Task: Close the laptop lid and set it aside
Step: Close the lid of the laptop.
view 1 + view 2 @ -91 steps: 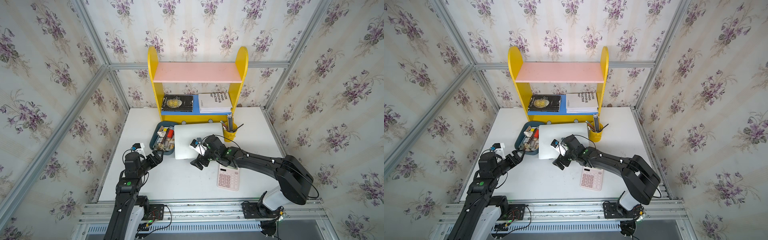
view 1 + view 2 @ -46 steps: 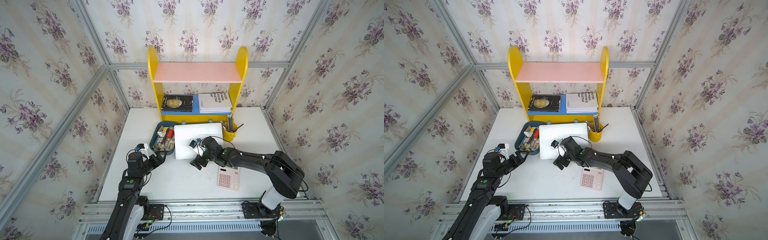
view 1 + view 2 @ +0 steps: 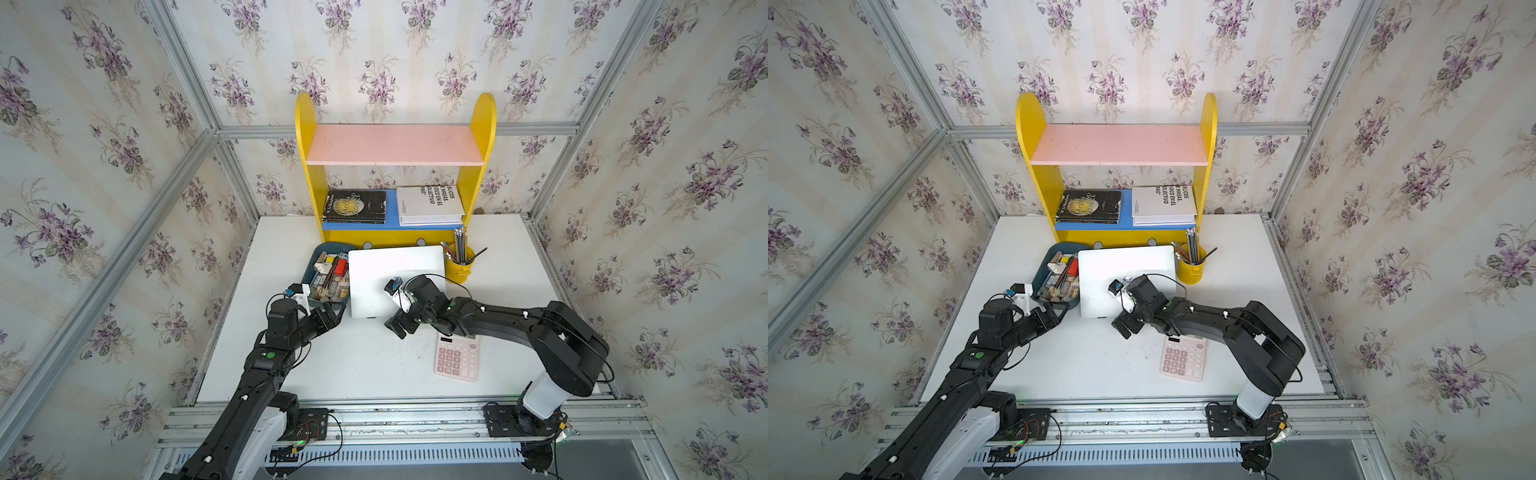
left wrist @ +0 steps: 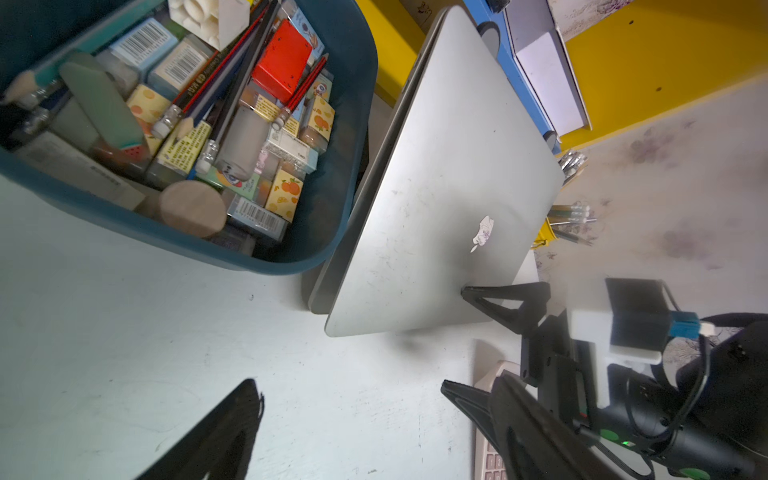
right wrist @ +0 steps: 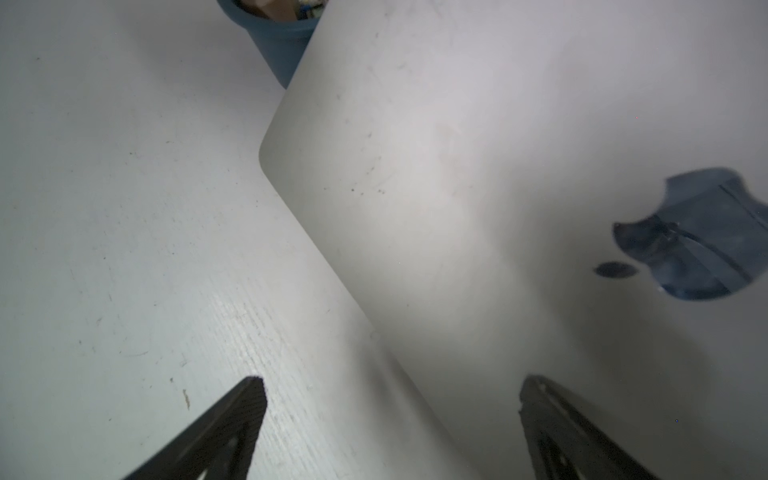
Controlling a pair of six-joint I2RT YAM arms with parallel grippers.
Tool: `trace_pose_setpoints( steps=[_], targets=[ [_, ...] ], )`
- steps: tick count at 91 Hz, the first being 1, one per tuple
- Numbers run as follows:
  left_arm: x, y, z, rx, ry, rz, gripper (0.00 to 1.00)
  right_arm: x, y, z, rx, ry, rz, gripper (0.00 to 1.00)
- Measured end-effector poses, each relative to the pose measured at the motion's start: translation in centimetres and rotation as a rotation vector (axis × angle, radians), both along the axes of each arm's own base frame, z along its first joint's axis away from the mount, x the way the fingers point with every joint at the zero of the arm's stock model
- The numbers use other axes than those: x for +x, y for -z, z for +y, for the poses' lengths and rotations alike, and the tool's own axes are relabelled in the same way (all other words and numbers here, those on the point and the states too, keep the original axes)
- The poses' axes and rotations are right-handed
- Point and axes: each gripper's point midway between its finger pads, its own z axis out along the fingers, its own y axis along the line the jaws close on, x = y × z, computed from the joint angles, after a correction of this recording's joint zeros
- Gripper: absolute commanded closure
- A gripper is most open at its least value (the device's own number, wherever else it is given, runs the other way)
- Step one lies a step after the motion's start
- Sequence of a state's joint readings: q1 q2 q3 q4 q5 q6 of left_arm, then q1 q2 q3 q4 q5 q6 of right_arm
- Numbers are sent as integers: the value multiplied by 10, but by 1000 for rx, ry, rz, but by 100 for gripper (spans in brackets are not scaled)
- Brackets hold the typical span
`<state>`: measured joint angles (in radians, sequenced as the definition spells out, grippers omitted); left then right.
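Silver laptop lid lies almost shut on the laptop, just beside the blue bin. We find the right gripper spread wide astride the lid's near edge: one finger over the lid, one over the table. The left gripper, also wide, holds nothing.

In both top views the right arm covered the laptop lid around its 5 o'clock corner and hid part of the 12 o'clock edge of the pink calculator. The screen and keyboard lay out of sight beneath that lid. The blue bin ran off the left wrist picture's edge, where both of the left gripper's fingers showed, and the apple logo was cut by the right wrist picture's edge.
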<state>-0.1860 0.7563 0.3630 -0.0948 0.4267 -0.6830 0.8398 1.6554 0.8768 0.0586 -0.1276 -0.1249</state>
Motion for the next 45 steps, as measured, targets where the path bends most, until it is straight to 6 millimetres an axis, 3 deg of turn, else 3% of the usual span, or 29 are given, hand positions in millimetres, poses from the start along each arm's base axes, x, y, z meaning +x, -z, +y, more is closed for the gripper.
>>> trace_pose_setpoints(
  steps=[15,45],
  targets=[
    [2,7,-11,44,29,12,11,5,-11,-23,76,94,-4,0],
    [15,29,-30,126,73,44,10,24,-29,-89,307,384,1,0]
  ],
)
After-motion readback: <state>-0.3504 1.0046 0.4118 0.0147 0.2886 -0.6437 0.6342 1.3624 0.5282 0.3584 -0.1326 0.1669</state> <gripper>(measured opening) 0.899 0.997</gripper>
